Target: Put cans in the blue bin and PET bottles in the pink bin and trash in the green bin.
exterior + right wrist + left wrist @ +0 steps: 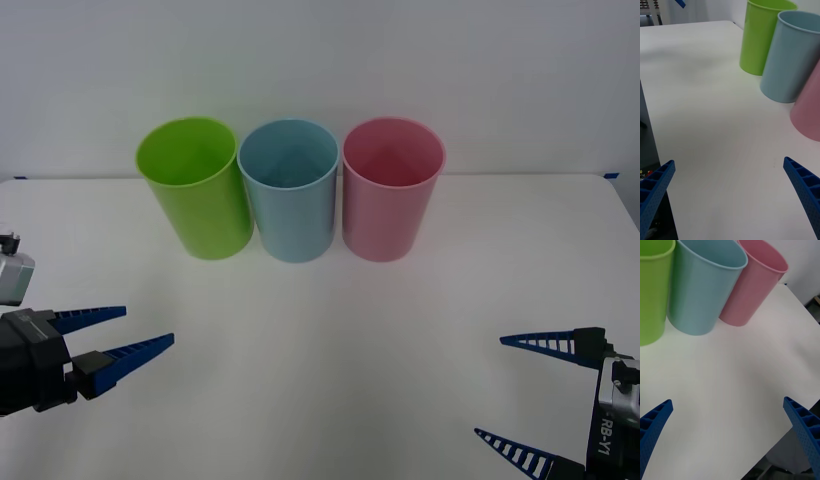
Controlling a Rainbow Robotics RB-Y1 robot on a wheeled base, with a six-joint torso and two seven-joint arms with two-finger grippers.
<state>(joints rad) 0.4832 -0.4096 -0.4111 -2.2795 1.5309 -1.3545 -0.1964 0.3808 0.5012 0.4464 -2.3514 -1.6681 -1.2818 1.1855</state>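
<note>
Standing upright in a row at the far middle of the white table (320, 340): lime-green bin (195, 190) left, light-blue bin (290, 190) centre, pink bin (390, 190) right, sides touching or nearly so. Hovering near left, left gripper (150, 328), jaws spread, empty. Near right, right gripper (490, 388), likewise spread wide, empty.

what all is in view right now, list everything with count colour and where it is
green bin: 1, lime green, upright at the far side of the table, on the robot's left end of the row
blue bin: 1, light blue, upright in the middle of the row, close beside the green one
pink bin: 1, pink, upright at the robot's right end of the row
table: 1, white, under the bins
wall: 1, pale, behind the table
left claw: 1, blue fingers, open, near left edge of table
right claw: 1, blue fingers, open, near right corner
</note>
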